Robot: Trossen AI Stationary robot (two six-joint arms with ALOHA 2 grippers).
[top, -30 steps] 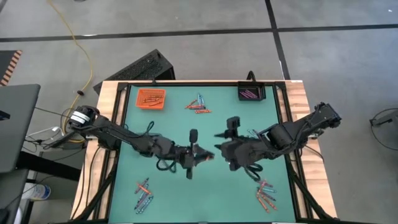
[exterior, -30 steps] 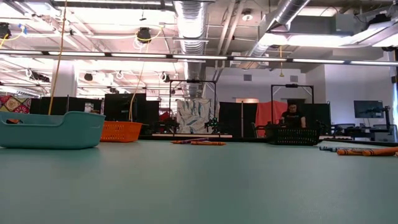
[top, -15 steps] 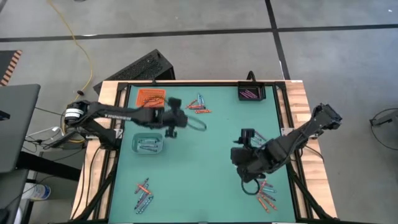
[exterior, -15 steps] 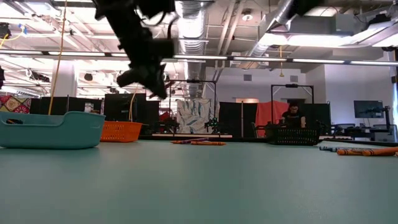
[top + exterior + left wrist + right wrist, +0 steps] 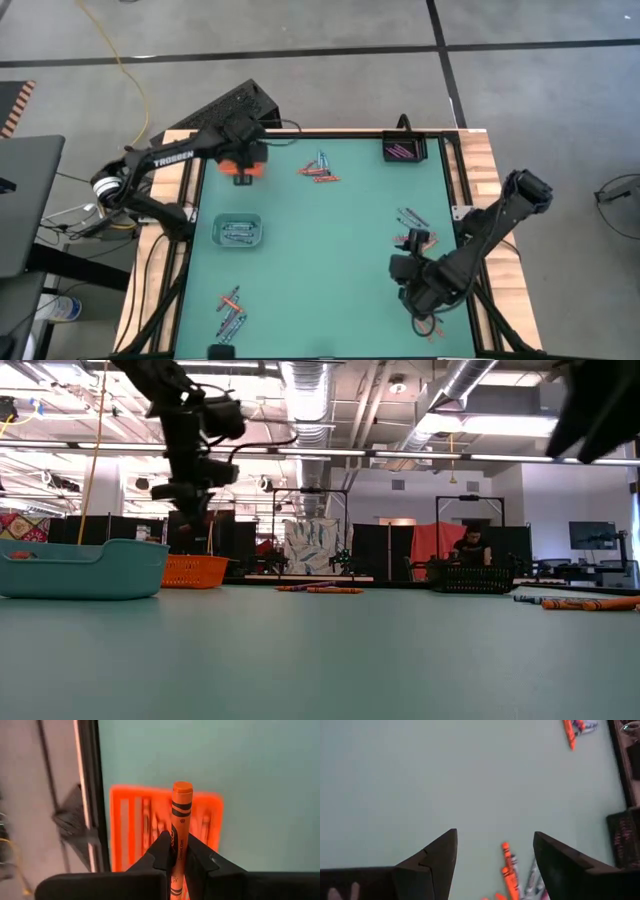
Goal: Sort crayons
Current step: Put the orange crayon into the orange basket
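Observation:
My left gripper [image 5: 243, 160] hangs over the orange tray [image 5: 250, 170], shut on an orange crayon [image 5: 180, 815]. In the low view it [image 5: 190, 500] points down, above that tray [image 5: 195, 570]. My right gripper [image 5: 414, 240] is open and empty, just near of a small crayon pile [image 5: 412, 217], which shows between its fingers [image 5: 508, 870]. Other loose crayons lie flat at the far middle [image 5: 320, 168], near left [image 5: 232, 310] and near right [image 5: 432, 322]. My left gripper pinches the orange crayon between its two fingers [image 5: 165, 851] on the wrapped shaft [image 5: 176, 845]. The crayon lies along the fingers, and its flat end [image 5: 182, 787] sticks out past the fingertips. The fingers point down from above. The crayon is clear of the tray.
A teal tray [image 5: 238, 231] with blue-grey crayons stands at the left. A black tray [image 5: 404, 150] with purple crayons stands at the far right. The table has a raised dark rim [image 5: 196, 200]. A person shows far off in the room [image 5: 470, 548].
My left gripper has gone from the table's middle toward the far left corner, to above the orange tray. My right gripper has gone from the middle toward the right and near edges, to beside the right crayon pile.

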